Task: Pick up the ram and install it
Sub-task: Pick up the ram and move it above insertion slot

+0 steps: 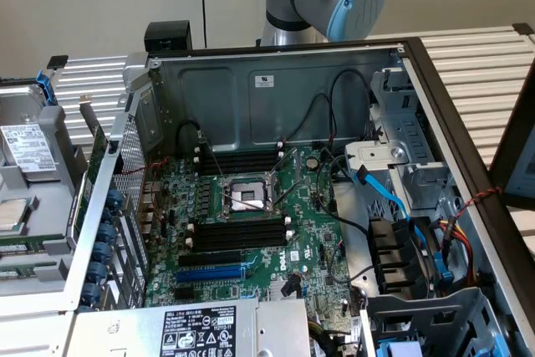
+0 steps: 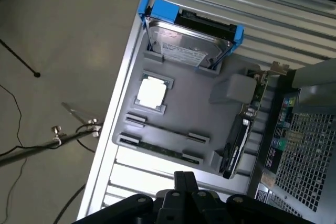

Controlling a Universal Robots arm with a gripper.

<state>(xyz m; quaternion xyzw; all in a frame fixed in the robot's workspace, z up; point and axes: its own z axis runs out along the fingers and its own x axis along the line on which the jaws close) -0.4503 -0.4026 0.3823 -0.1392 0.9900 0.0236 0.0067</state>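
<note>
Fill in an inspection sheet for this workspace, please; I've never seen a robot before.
Surface: ribbed metal table, carrying an open computer case.
Job's things: ram lying in a grey tray; black memory slots empty.
Clutter: hard drive and processor chip in the tray.
Grippers: tool shut, holding nothing, nearest the ram.
Cables: blue cable and coloured wires inside the case.
Surroundings: floor with a metal stand.

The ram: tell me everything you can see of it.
The ram is a long, thin, dark green stick lying along one edge of the grey tray, with its ends seated in small grey holders. Its chips and label cannot be made out. Nothing grips it: the shut pincer hangs close by, apart from it.
</note>
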